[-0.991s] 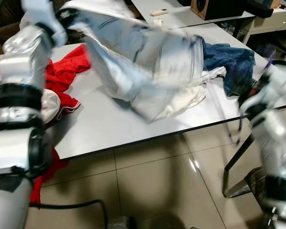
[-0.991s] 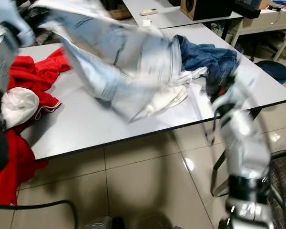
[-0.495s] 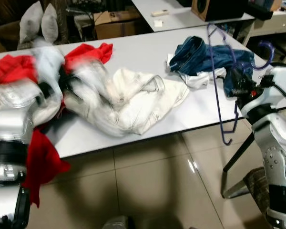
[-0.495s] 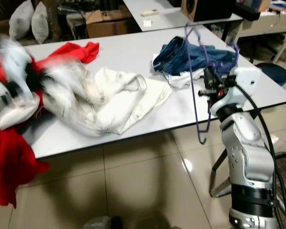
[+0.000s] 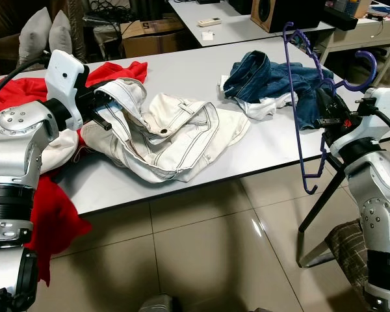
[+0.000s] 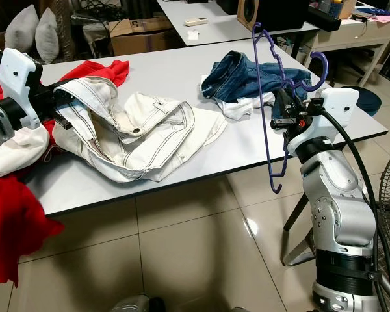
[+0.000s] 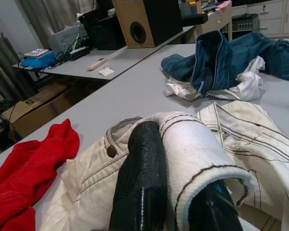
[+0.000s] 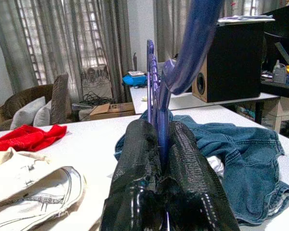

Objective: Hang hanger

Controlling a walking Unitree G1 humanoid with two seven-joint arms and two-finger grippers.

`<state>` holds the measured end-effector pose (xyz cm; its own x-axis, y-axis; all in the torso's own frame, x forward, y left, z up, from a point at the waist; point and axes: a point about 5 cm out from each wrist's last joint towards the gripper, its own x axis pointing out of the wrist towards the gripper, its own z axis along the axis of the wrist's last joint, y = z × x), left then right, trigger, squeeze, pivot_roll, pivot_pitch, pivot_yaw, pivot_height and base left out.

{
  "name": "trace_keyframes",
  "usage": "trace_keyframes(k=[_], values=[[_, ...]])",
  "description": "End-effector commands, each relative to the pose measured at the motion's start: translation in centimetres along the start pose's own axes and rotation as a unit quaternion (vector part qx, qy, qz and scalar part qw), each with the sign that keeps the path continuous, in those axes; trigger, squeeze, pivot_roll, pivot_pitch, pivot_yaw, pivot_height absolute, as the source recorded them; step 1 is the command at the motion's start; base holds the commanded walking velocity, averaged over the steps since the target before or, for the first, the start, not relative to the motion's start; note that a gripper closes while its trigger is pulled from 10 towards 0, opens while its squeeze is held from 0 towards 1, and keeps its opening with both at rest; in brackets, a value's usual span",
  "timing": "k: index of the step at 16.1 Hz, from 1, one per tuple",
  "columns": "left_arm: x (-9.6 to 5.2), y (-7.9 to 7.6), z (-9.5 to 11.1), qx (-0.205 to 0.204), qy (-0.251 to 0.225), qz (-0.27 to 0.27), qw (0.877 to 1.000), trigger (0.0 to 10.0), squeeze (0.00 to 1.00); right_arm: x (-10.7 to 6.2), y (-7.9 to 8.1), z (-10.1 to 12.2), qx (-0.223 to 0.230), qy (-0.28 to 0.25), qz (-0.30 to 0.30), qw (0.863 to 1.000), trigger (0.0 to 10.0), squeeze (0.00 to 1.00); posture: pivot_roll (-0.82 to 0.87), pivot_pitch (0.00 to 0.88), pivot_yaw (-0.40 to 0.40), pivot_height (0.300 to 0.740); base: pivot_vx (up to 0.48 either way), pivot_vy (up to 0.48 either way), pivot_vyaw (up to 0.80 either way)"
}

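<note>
The right gripper clamps the purple hanger upright; the white jeans (waistband pinched by the left gripper) lie leftward.

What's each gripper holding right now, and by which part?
The left gripper pinches the white jeans at the waistband edge. The right gripper clamps the purple hanger near its neck, below the hook.

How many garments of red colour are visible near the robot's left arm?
2, perhaps. One red garment lies on the table behind the white jeans. Another red cloth hangs over the table edge under the left gripper. They may join, hidden behind the arm.
</note>
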<state>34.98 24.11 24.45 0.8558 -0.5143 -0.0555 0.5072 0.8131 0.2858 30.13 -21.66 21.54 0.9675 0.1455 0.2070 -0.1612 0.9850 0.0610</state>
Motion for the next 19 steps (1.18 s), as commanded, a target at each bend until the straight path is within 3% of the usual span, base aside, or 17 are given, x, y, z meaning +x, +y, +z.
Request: trace_keyframes(k=[1,6,7,8,9,11,15,16,17,18,19], values=[[-0.1,0.2,0.6,0.007,-0.008,0.0,1.0,0.0,0.0,0.2,0.0,0.7,-0.005,-0.013,0.0,1.0,10.0,0.0,0.02,0.0,0.07,0.74,0.0,0.0,0.0],[-0.1,0.2,0.6,0.007,-0.008,0.0,1.0,0.0,0.0,0.2,0.0,0.7,-0.005,-0.013,0.0,1.0,10.0,0.0,0.02,0.0,0.07,0.74,0.0,0.0,0.0],[-1.0,-1.1,-0.6,0.018,0.036,-0.046,0.998,0.0,0.0,-0.3,0.3,0.4,0.002,-0.007,0.002,1.0,10.0,0.0,0.02,0.0,0.07,0.74,0.0,0.0,0.0],[-1.2,-2.8,-2.6,0.002,0.085,-0.088,0.992,10.0,1.0,-1.2,2.1,-1.5,0.003,0.038,0.044,0.998,10.0,0.0,0.06,0.0,0.058,0.74,0.0,0.0,0.0],[-1.3,-3.9,-3.9,-0.008,0.115,-0.111,0.987,10.0,1.0,-1.9,3.5,-2.8,0.005,0.071,0.076,0.995,10.0,0.0,0.06,0.0,0.058,0.74,0.0,0.0,0.0],[-0.8,-5.2,-5.0,-0.026,0.13,-0.13,0.983,10.0,1.0,-2.5,4.7,-4.0,0.006,0.102,0.11,0.989,10.0,0.0,0.05,0.0,0.056,0.74,0.0,0.0,0.0],[-1.6,-5.0,-5.3,-0.011,0.158,-0.151,0.976,10.0,1.0,-2.8,4.8,-4.1,0.004,0.106,0.116,0.988,10.0,0.0,0.05,0.0,0.055,0.74,0.0,0.0,0.0],[-3.2,-4.2,-5.7,0.02,0.212,-0.168,0.963,10.0,1.0,-3.2,4.9,-4.2,0.003,0.111,0.117,0.987,10.0,0.0,0.06,0.0,0.05,0.74,0.0,0.0,0.0],[-3.7,-2.7,-5.6,0.036,0.224,-0.128,0.966,10.0,1.0,-3.3,5.0,-4.3,0.003,0.114,0.118,0.986,10.0,0.0,0.06,0.0,0.048,0.74,0.0,0.0,0.0],[-3.7,-2.7,-5.6,0.036,0.224,-0.128,0.966,10.0,1.0,-3.3,5.0,-4.3,0.003,0.114,0.118,0.986,10.0,0.0,0.06,0.0,0.048,0.74,0.0,0.0,0.0],[-4.5,0.5,-5.0,0.053,0.227,-0.024,0.972,10.0,1.0,-3.5,5.0,-4.5,0.003,0.118,0.12,0.986,10.0,0.0,0.08,0.0,0.04,0.74,0.0,0.0,0.0]])
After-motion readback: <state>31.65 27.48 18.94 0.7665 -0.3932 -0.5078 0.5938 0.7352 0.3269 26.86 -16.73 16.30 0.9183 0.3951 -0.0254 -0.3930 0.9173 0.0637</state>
